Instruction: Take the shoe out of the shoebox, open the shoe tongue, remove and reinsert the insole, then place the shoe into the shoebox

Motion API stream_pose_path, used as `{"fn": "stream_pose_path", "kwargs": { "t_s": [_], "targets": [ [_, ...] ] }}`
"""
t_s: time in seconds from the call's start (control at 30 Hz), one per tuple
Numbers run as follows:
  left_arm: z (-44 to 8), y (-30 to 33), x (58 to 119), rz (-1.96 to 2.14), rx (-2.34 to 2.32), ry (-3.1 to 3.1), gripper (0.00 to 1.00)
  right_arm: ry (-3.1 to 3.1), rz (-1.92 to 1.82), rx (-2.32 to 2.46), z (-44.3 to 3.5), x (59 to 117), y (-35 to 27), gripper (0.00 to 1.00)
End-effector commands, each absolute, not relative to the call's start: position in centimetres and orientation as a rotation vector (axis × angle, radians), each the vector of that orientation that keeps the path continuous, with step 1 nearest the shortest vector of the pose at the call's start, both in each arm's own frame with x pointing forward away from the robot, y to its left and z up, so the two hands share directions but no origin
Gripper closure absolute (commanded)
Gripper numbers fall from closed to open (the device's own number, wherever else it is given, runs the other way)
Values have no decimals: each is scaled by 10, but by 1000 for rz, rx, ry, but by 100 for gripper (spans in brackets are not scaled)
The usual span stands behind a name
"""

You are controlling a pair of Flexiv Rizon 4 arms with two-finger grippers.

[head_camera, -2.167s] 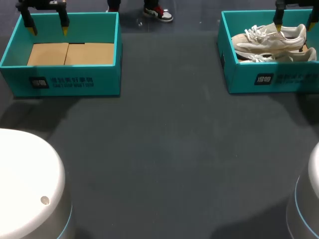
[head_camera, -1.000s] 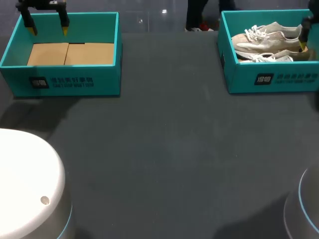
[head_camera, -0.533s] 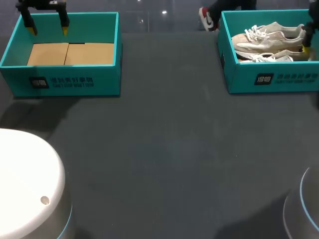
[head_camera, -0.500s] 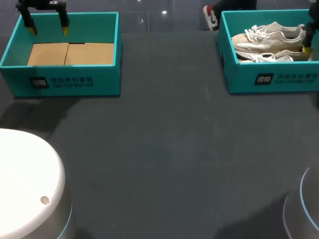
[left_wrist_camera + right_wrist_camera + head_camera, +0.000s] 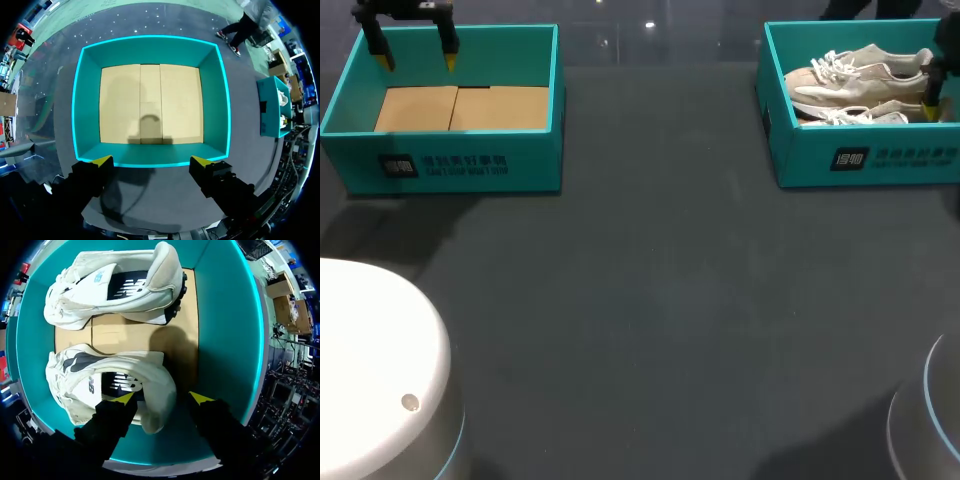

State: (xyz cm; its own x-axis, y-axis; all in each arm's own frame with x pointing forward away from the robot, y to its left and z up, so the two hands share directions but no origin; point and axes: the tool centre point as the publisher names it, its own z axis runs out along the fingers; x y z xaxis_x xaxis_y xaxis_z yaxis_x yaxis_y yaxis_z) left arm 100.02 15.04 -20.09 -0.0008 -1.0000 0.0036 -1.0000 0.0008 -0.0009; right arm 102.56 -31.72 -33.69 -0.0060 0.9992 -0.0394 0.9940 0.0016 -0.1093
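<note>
Two off-white shoes lie side by side in the teal shoebox [image 5: 895,158] at the right. The far shoe [image 5: 860,72] [image 5: 115,285] lies by the box's back wall. The near shoe [image 5: 865,117] [image 5: 95,385] lies by its front wall. My right gripper [image 5: 932,92] [image 5: 162,397] is down at the near shoe's heel. It is still part open around the heel wall, one finger at the shoe's opening and the other behind the heel. My left gripper [image 5: 415,55] [image 5: 152,161] hangs open over the edge of the other box, holding nothing.
A second teal box [image 5: 450,160] [image 5: 150,44] stands at the table's far left, with only a cardboard floor inside. The right shoebox's walls [image 5: 225,340] stand close around my right gripper. A wide stretch of dark tabletop [image 5: 650,300] lies between the boxes.
My right gripper has come down to the heel of the near shoe and narrowed its fingers around it. The left arm has kept still.
</note>
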Motion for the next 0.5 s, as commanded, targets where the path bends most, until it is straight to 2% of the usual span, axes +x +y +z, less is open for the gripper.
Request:
{"fn": "stream_pose_path", "kwargs": {
  "t_s": [0.03, 0.13, 0.33, 0.5],
  "targets": [
    [-201, 150, 1000, 3, 2220, -2221, 0, -2203, 125, -2186, -341, 1022, -318, 33],
    [-201, 150, 1000, 3, 2220, -2221, 0, -2210, 120, -2189, -344, 1020, -317, 29],
    [-201, 150, 1000, 3, 2220, -2221, 0, -2217, 102, -2199, -350, 1018, -315, 38],
    [-201, 150, 1000, 3, 2220, -2221, 0, -2222, 89, -2206, -353, 1018, -314, 40]
  ]
}}
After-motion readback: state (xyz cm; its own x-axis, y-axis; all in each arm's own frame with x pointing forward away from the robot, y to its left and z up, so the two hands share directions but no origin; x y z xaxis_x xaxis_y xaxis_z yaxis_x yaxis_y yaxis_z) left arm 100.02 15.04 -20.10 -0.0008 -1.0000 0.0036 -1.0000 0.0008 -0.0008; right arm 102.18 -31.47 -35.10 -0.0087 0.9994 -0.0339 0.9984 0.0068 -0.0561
